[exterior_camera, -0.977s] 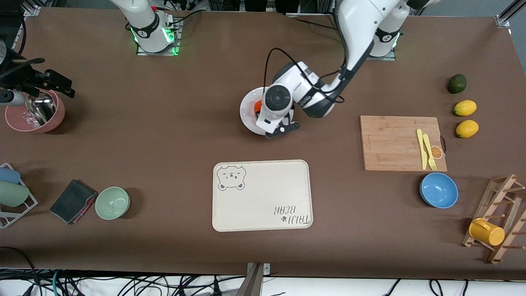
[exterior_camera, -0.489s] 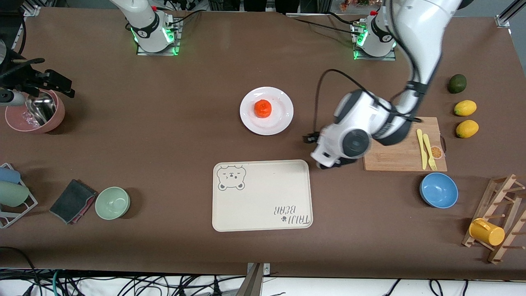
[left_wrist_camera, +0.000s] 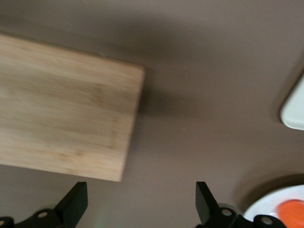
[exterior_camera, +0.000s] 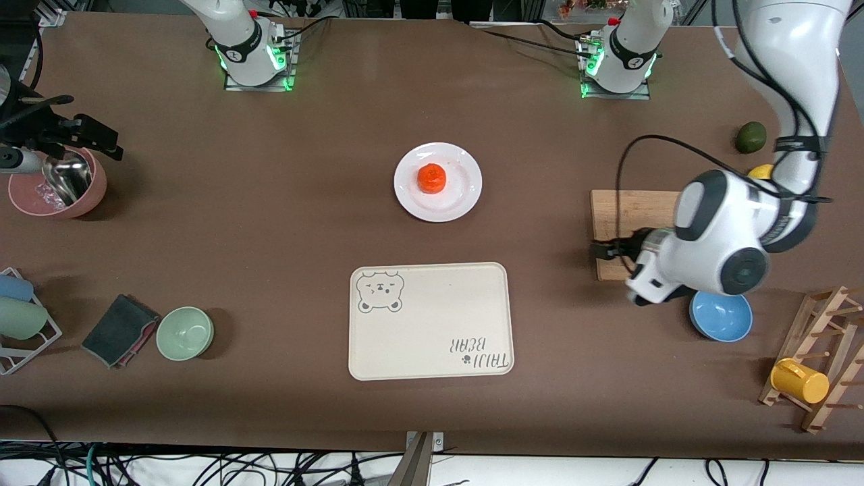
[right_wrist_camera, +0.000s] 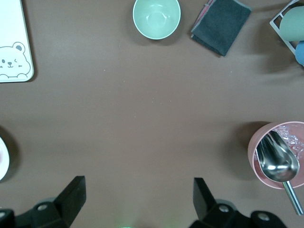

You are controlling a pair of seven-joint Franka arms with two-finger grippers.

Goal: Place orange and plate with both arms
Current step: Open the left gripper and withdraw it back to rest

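Front view: orange (exterior_camera: 431, 178) is sitting on the plate (exterior_camera: 466, 181), a bit off centre, mid-table, farther from the camera than the bear tray (exterior_camera: 429, 321). Nothing is touching either.

Left gripper (exterior_camera: 614, 250) is moving over the board (exterior_camera: 621, 214) corner, toward the left arm's end of the table, well apart from the plate. Left wrist view is showing its 2 fingers (left_wrist_camera: 74, 205) spread wide with nothing between them, board edge below, plate rim and a bit of orange at the frame corner.

Right gripper (right_wrist_camera: 134, 202) is showing at the left edge of the front view; the right wrist view is showing it wide open and empty over bare table, with the green bowl (right_wrist_camera: 156, 17), dark cloth (right_wrist_camera: 221, 25) and pink bowl (right_wrist_camera: 280, 154) with its scoop in sight. That arm is waiting.

Judgement: the placing looks done or nearly so.

Risks:
- Orange is round and loose, so any knock to the plate could be rolling it off.
- Left gripper is moving near the board and blue bowl (exterior_camera: 721, 318); a sweeping move could be clipping them.
- Plate is glossy; a 2-finger rim pinch could be slipping if it needs re-gripping.
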